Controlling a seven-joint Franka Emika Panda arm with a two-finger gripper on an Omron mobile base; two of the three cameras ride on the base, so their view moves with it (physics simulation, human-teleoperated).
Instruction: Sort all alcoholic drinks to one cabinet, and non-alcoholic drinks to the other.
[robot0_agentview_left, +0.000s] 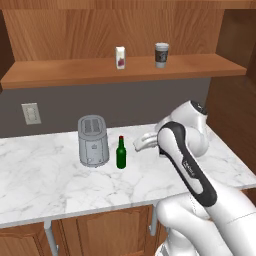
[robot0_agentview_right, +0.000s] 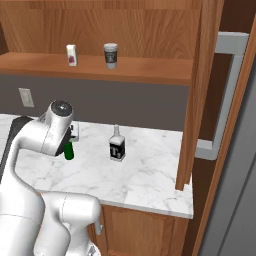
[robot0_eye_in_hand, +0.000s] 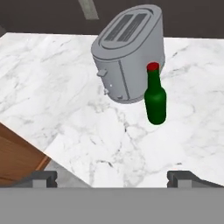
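Note:
A slim dark-green bottle (robot0_agentview_left: 121, 153) with a red cap stands upright on the marble counter (robot0_agentview_left: 45, 180), just right of the grey toaster (robot0_agentview_left: 93, 141). My gripper (robot0_agentview_left: 139, 145) hangs open a short way right of that bottle, with nothing between its fingers. In the hand view the green bottle (robot0_eye_in_hand: 155, 96) stands ahead and right of centre, well beyond my gripper (robot0_eye_in_hand: 113, 177). A clear squarish bottle (robot0_agentview_right: 117, 145) with a black label stands further right on the counter. On the wooden shelf (robot0_agentview_left: 60, 72) above stand a small white carton (robot0_agentview_left: 120, 57) and a paper coffee cup (robot0_agentview_left: 161, 54).
The toaster (robot0_eye_in_hand: 129, 54) stands close to the left of the green bottle. A wall outlet (robot0_agentview_left: 31, 113) is at the back left. A tall wooden panel (robot0_agentview_right: 192, 100) closes the counter's right end. Wooden cabinet fronts (robot0_agentview_left: 100, 230) run under the counter's front edge.

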